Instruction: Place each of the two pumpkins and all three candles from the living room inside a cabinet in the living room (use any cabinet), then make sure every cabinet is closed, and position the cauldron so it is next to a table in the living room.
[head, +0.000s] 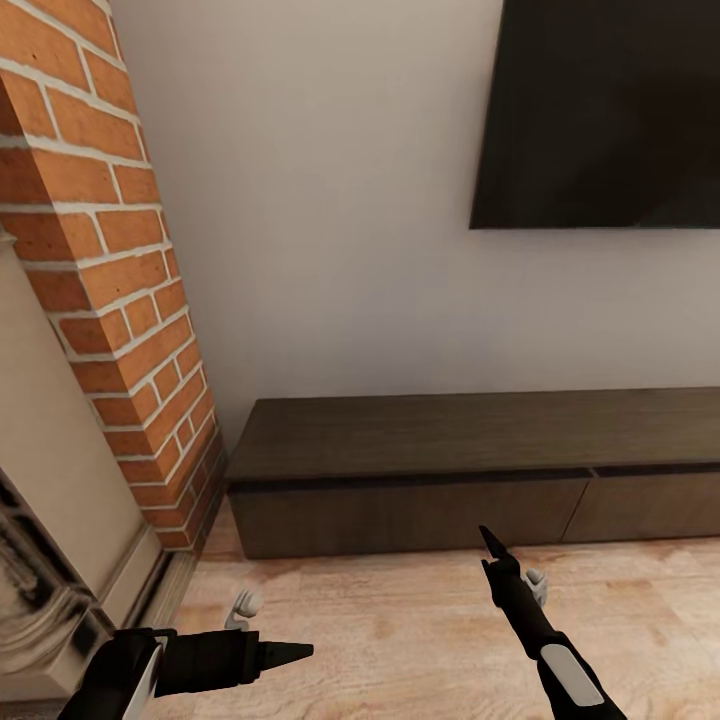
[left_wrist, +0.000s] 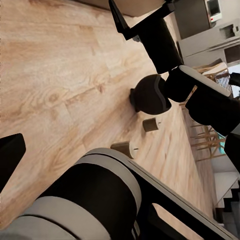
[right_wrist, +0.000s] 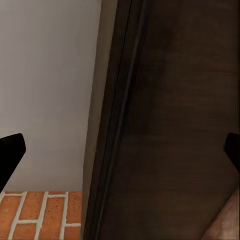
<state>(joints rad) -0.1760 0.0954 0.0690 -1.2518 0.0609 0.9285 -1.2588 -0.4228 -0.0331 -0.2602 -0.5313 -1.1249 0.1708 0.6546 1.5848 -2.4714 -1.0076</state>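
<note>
While the robot is facing the closed cabinet (head: 470, 470) across mid-frame, right gripper (head: 492, 545) hovering open before it, left gripper (head: 290, 652) at lower left, state unclear, cauldron (left_wrist: 150, 94) sitting on floor (head: 400, 630).

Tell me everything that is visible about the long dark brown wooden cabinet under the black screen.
The long, low dark brown wooden cabinet stands on the pale wood floor against the white wall, its left end near the red brick column. It has a flat matte top and plain handleless fronts, divided by a vertical seam toward the right. Both visible fronts look closed. Nothing lies on its top, and neither hand touches it.
</note>
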